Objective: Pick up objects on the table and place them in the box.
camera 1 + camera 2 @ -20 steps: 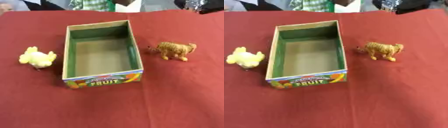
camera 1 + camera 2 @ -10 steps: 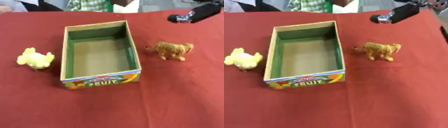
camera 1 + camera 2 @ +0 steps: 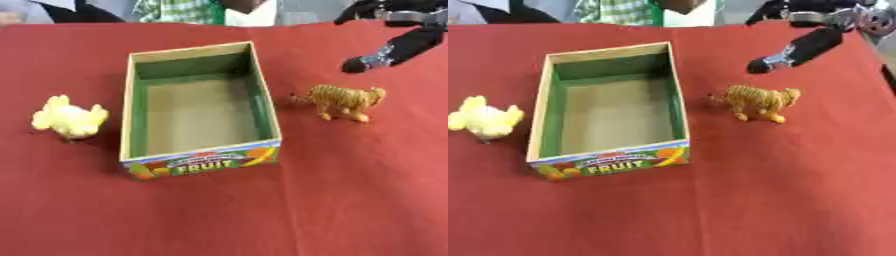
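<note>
Right hand [image 3: 398,42] hovering above toy tiger [image 3: 343,100], fingers extended, holding nothing; fruit box [image 3: 199,107] sitting empty; yellow chick toy [image 3: 69,118] lying left of it.

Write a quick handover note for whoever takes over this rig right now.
Right hand: comes in from the upper right, fingers straight and open, above and apart from the tiger toy; holds nothing.
Left hand: not in view.
Box: mid-table, nothing inside.
Tiger toy: stands on the red cloth right of the box.
Yellow chick toy: on the cloth left of the box.
Done: nothing placed.
Left: both toys go into the box; the tiger is likely first.
</note>
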